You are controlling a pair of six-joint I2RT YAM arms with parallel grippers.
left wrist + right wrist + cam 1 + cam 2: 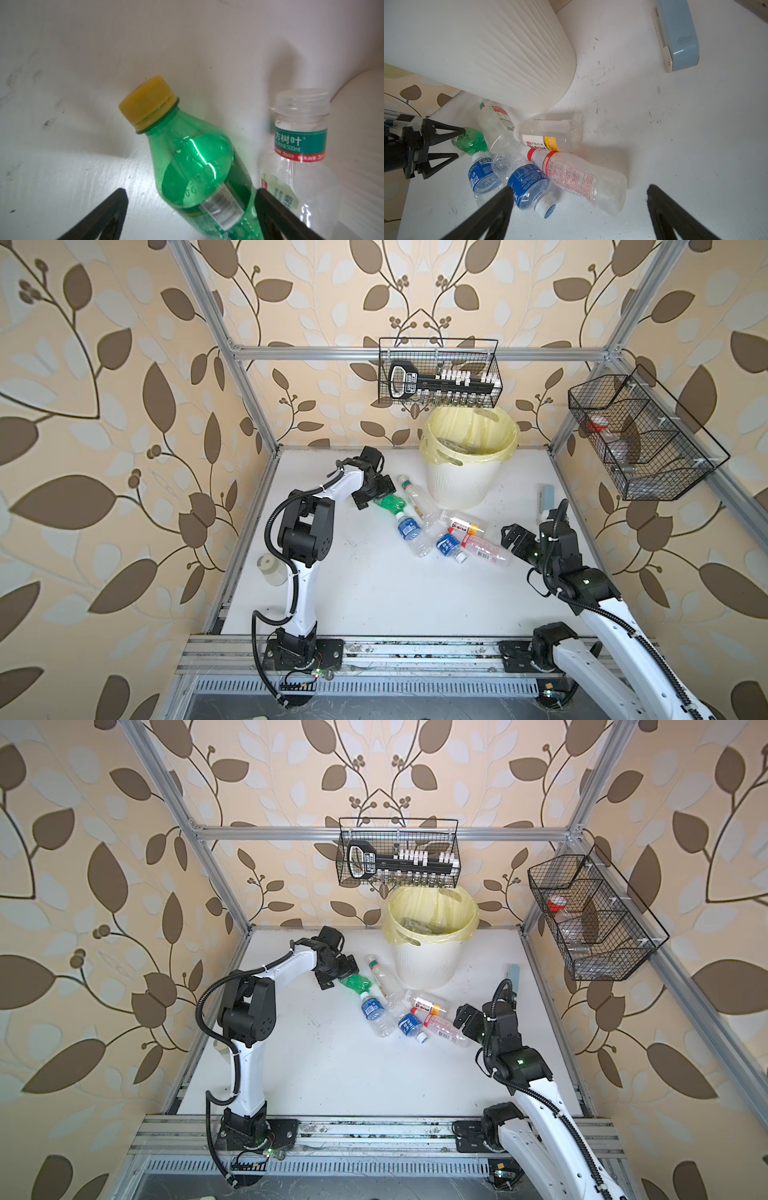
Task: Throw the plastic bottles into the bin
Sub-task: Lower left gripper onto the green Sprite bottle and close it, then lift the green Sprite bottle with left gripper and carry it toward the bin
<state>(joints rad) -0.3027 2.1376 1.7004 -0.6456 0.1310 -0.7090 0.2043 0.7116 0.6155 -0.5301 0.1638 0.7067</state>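
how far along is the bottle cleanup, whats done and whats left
Done: some clear bottles already lie inside the bin. In hand: nothing is gripped yet. The left gripper, open, straddles the green bottle, and the right gripper hangs open near the red-label bottle. Left: all six on the table, those two included, need binning.
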